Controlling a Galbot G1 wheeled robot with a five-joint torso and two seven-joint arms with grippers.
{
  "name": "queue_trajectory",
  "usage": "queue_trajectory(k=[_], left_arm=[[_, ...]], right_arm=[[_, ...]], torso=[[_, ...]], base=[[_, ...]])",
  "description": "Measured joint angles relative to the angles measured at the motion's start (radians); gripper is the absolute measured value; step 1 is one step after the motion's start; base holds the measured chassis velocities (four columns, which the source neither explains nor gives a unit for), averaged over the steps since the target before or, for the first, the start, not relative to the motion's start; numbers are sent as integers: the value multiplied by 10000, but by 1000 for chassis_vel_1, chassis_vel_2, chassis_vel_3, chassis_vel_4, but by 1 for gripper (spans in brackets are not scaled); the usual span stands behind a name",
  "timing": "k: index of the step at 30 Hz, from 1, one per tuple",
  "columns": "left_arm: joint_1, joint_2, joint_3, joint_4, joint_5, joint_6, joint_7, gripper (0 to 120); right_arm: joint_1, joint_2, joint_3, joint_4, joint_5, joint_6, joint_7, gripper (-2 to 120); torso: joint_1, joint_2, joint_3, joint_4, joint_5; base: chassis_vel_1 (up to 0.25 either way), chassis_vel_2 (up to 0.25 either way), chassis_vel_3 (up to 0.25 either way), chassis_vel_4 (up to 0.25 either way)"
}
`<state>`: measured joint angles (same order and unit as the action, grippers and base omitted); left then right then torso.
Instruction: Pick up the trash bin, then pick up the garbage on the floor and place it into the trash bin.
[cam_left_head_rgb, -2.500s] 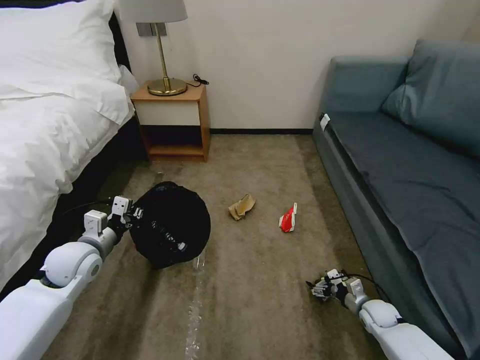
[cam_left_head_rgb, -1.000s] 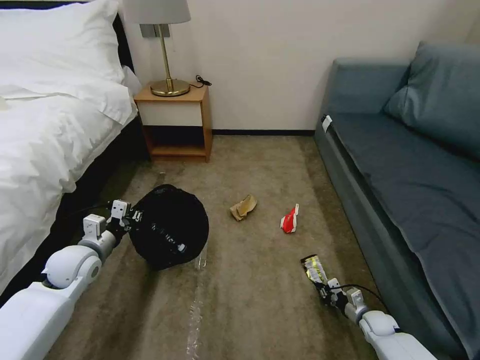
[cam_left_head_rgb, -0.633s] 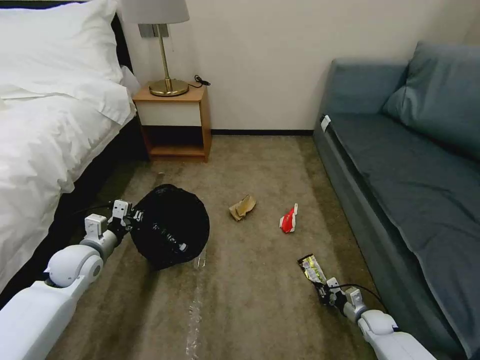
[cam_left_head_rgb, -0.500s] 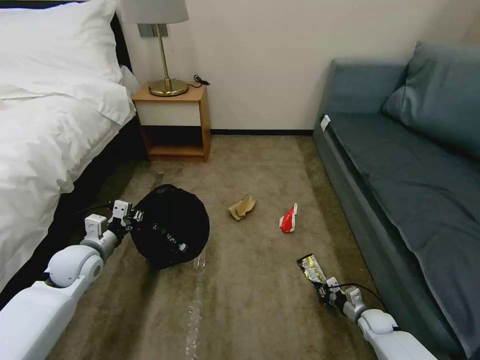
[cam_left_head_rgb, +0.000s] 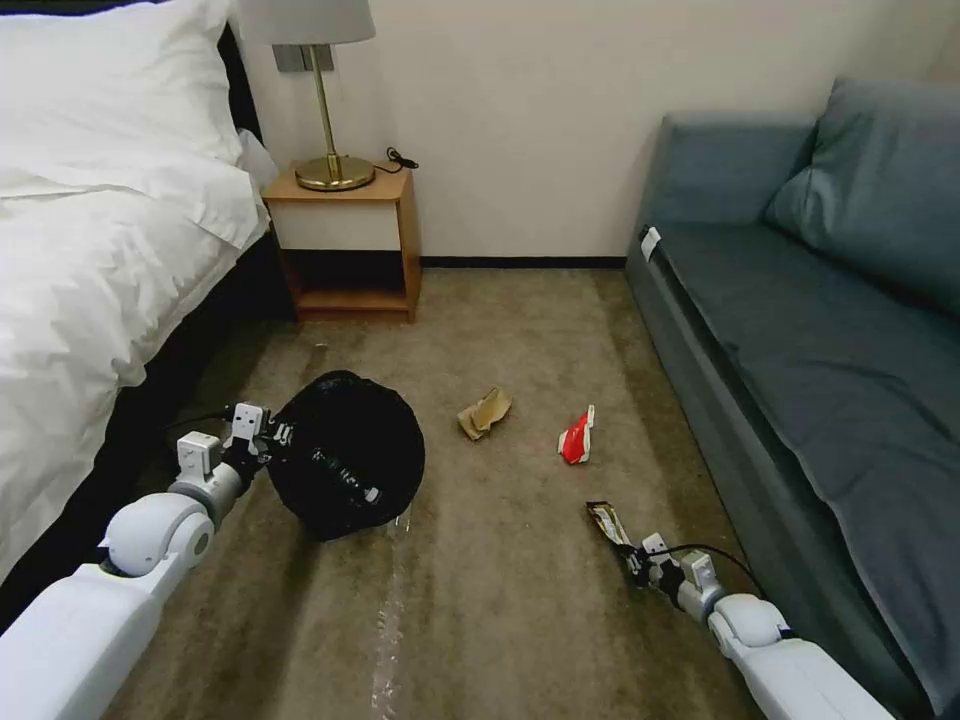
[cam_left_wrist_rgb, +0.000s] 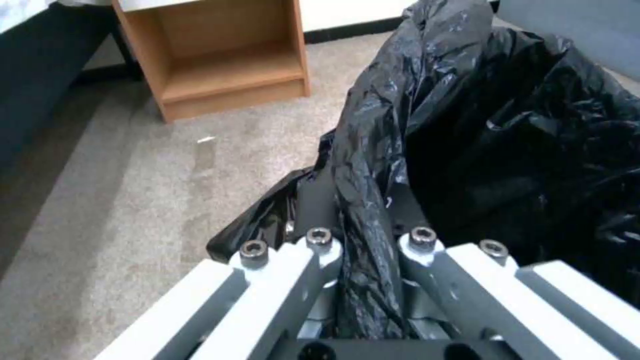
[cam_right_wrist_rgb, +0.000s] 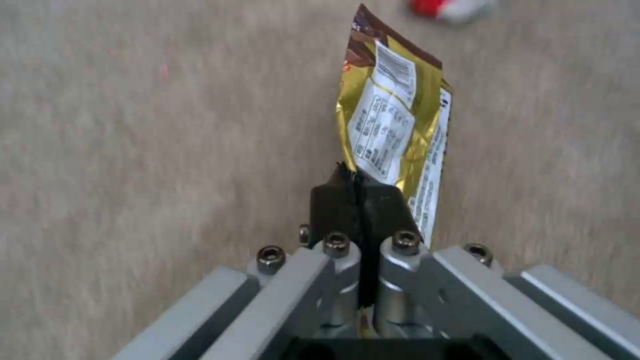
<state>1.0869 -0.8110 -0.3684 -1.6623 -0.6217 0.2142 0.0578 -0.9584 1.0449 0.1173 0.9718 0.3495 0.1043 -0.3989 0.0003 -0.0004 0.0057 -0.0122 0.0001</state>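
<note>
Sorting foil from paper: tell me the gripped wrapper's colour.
Gold foil with a brown end, white label panels; the wrapper shows best in the right wrist view.

Head camera looks down over the carpet (cam_left_head_rgb: 520, 560); wrist cameras sit close above it.

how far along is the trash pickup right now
Done so far: the left gripper is shut on the rim of the trash bin. In hand: the right gripper pinches the snack wrapper, carpet behind it. Left: the tan paper wad and the red-and-white packet lie on the carpet.
</note>
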Motion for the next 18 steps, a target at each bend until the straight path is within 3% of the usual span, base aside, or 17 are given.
queue_trajectory(k=[7, 18], left_arm=[[-51, -116, 144, 12, -1, -90, -2, 4], [-462, -501, 677, 231, -91, -407, 97, 4]], right_arm=[[370, -113, -144, 675, 423, 73, 13, 0], [1729, -389, -1227, 3645, 2616, -716, 671, 0]], torso=[[0, 1, 0, 0, -1], [-1, 3, -2, 1, -3]], base=[[0, 0, 0, 0], [0, 0, 0, 0]])
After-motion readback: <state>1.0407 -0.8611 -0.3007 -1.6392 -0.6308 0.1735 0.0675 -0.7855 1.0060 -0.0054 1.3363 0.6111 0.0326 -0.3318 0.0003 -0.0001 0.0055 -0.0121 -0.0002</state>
